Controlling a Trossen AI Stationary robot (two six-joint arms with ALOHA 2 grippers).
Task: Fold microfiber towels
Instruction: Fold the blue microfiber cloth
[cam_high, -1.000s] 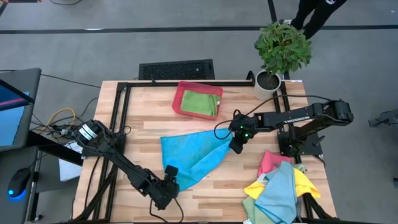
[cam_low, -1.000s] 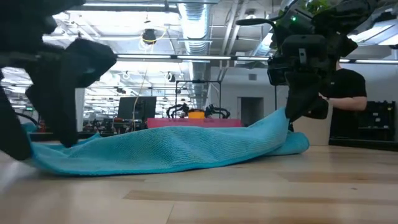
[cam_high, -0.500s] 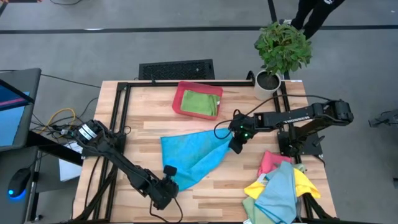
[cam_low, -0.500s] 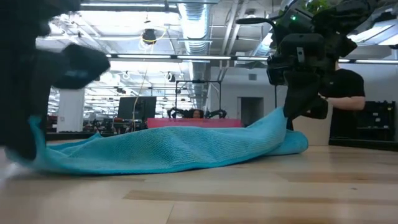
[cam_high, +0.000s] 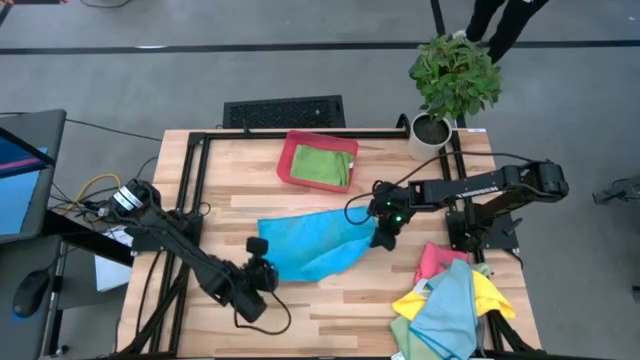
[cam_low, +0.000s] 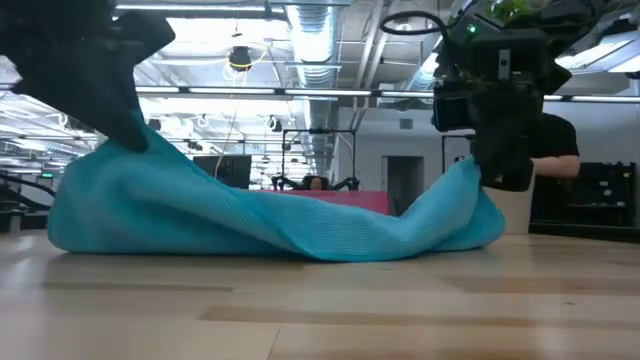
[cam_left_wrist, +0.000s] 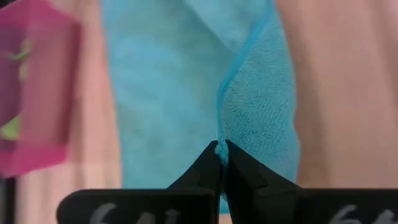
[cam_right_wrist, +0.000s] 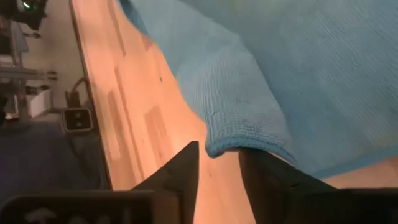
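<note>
Left arm first. We find the left gripper (cam_high: 258, 262) at about 7 o'clock on the table (cam_high: 330, 305), its fingers (cam_left_wrist: 211, 163) pressed together on the hemmed edge of the blue towel (cam_high: 310, 242). In the low view that corner is lifted well clear of the wood, so the cloth hangs in a sagging sheet. We read this as the carry stroke of a fold: the near corner is raised so it can travel over the rest of the towel toward 12 o'clock.

At table centre the blue towel itself slumps between the two grips, its middle resting on the wood.

At 3 o'clock of centre, the right gripper (cam_high: 385, 232) pinches the opposite corner, held a little above the table. The right wrist view shows the towel edge lying between its fingers (cam_right_wrist: 181, 169). It seems to act as the anchor and keeps the cloth from sliding.

At 12 o'clock a red tray (cam_high: 288, 163) holds a folded green towel (cam_high: 325, 165). At 5 o'clock a loose heap of towels (cam_high: 448, 300) waits.

Against the frame a second ago: the left gripper has risen and moved inward from the table's front edge, bunching the blue towel shorter. The right gripper has barely shifted.
</note>
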